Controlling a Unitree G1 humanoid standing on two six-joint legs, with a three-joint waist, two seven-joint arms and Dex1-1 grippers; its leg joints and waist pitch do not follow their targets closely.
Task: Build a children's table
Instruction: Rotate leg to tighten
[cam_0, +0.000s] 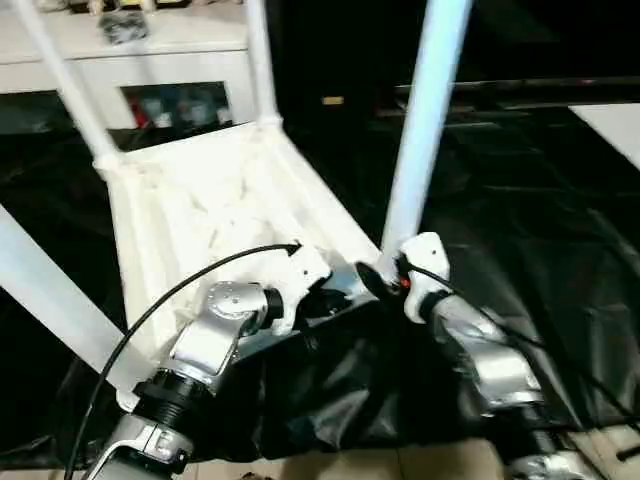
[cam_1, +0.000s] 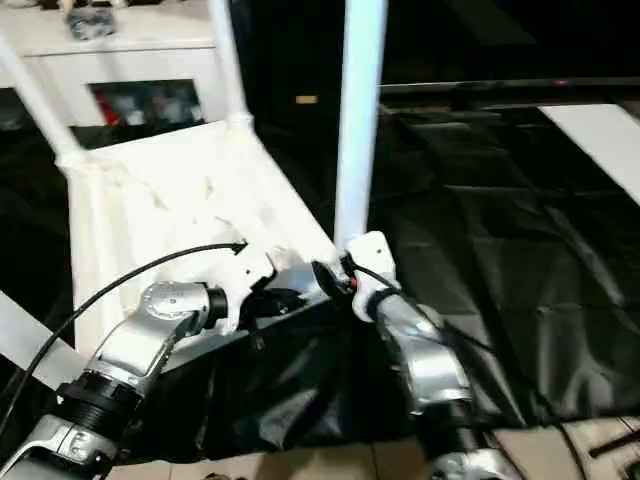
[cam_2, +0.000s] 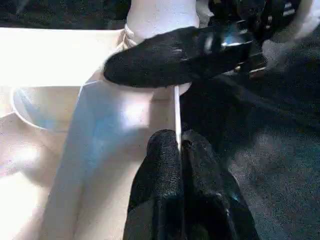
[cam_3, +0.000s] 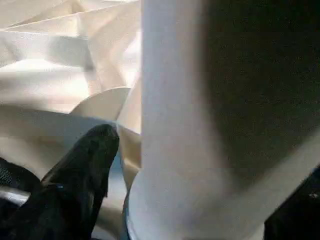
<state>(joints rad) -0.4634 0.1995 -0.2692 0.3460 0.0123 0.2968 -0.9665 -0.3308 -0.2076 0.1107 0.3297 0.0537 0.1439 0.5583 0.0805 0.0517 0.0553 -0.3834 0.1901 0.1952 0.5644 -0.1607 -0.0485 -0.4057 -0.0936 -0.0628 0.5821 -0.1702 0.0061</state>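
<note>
— What's under the work?

— Black sheeting (cam_0: 520, 300); the children's table (cam_0: 200, 210) lies upside down on it, legs up.

— My jaws?

— The left gripper (cam_2: 177, 150) pinches its rim, jaws together. The right gripper (cam_0: 385, 280) sits at the near leg (cam_0: 425, 120), jaws apart around its base.

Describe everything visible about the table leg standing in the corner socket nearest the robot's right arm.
The leg is a long, round, tapered white piece that looks like smooth plastic. It stands nearly upright, leaning slightly, its foot seated in the round corner socket of the upturned table top, and its upper end runs out of the picture. The right end effector sits at its base, one black finger lying across it just above the socket. The left end effector pinches the top's thin rim beside that corner. Black sheeting lies beneath.
</note>
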